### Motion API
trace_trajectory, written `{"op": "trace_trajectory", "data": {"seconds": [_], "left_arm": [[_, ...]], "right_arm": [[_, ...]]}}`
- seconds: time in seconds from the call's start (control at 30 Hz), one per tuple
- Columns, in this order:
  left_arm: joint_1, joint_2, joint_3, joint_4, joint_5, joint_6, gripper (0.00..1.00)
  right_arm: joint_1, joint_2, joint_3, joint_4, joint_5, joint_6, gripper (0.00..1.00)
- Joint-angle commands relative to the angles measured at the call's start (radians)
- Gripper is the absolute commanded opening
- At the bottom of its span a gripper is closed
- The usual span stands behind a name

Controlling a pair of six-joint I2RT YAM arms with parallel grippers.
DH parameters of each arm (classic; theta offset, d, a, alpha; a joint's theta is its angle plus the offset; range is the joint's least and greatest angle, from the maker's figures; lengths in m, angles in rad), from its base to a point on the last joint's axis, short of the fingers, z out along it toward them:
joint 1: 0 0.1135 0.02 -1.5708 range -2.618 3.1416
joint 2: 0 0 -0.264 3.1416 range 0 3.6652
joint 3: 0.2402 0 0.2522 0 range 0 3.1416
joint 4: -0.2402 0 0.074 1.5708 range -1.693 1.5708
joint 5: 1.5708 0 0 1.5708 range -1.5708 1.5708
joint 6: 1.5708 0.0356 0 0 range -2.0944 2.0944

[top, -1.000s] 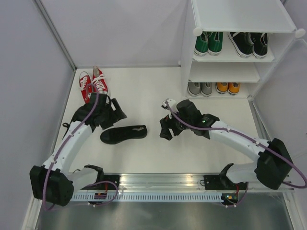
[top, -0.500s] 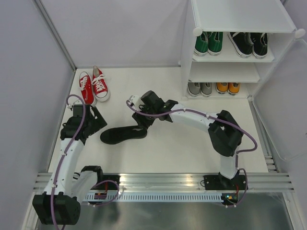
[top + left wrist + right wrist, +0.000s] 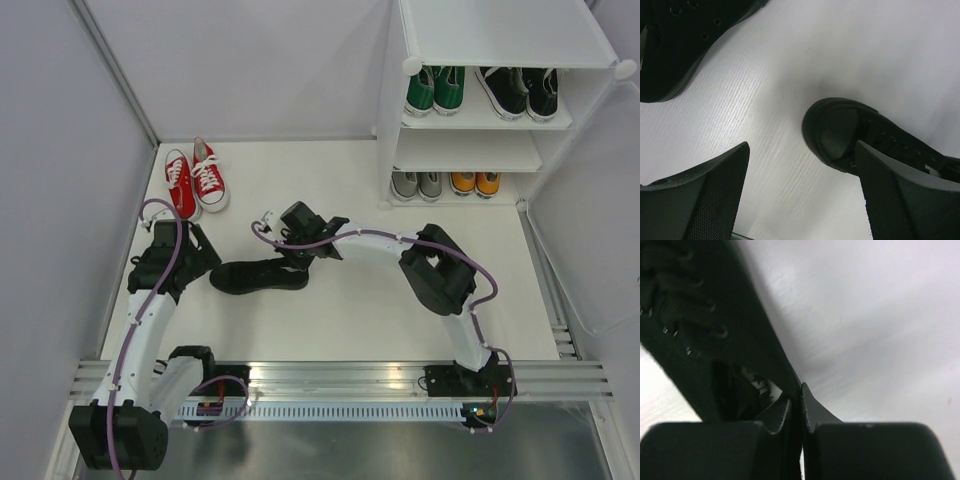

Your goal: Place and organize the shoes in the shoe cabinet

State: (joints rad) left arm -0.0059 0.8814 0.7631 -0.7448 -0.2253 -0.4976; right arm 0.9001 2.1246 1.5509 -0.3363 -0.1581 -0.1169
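Shoe cabinet (image 3: 500, 30): far right corner, open side toward the arms. The upper tier has a green pair (image 3: 434, 90) beside a shelved black pair (image 3: 520, 92). The bottom level has a grey pair (image 3: 417, 184) beside an orange pair (image 3: 474, 183). No shoes show on the visible part of the tier between them.

Floor (image 3: 330, 320): white, with loose shoes on the left half, well apart from the cabinet.

Black shoe (image 3: 250, 276): stands on its sole, mid-left, lengthwise across the floor. The right arm is folded back over to reach it.

Step in hand, as I read it: the pickup of this shoe. Right gripper (image 3: 297, 254) is at the shoe's right end. In the right wrist view the fingers are pinched nearly together on a thin black edge by the eyelets, probably the collar. The shoe is not lifted.

The next move calls for a lift clear of the floor, a long swing right, and a toe-first entry into a tier. The thin-wall pinch could let the shoe swing or slip.

Red pair (image 3: 195, 178): far left by the wall, side by side, not shelved and out of the carry path.

Left gripper (image 3: 801, 165): low at the left with its fingers spread wide, holding nothing. A black toe cap (image 3: 837, 132) lies just ahead of it, and another black upper (image 3: 680, 45) is in the corner of that view. The right arm has the one with the toe cap ahead of the left gripper. The left arm sits close by, so the lift should go up and to the right.
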Motion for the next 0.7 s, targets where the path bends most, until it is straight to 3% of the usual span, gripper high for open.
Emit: {"op": "trace_trajectory", "data": {"seconds": [0.0, 0.07, 0.3, 0.43, 0.67], "left_arm": [[0.003, -0.018, -0.002, 0.039, -0.019, 0.037, 0.89], [0.003, -0.021, -0.004, 0.041, -0.017, 0.037, 0.89], [0.003, -0.022, -0.002, 0.045, 0.001, 0.042, 0.89], [0.003, -0.019, 0.001, 0.048, 0.01, 0.042, 0.89], [-0.002, -0.01, -0.002, 0.048, 0.027, 0.042, 0.89]], "right_arm": [[-0.018, -0.161, -0.179, 0.0, 0.025, 0.078, 0.08], [-0.052, -0.286, -0.267, 0.034, 0.038, 0.114, 0.01], [-0.231, -0.662, -0.569, -0.044, 0.152, 0.306, 0.0], [-0.366, -0.872, -0.606, -0.182, 0.328, 0.375, 0.01], [-0.613, -1.034, -0.545, -0.382, 0.481, 0.395, 0.01]]}}
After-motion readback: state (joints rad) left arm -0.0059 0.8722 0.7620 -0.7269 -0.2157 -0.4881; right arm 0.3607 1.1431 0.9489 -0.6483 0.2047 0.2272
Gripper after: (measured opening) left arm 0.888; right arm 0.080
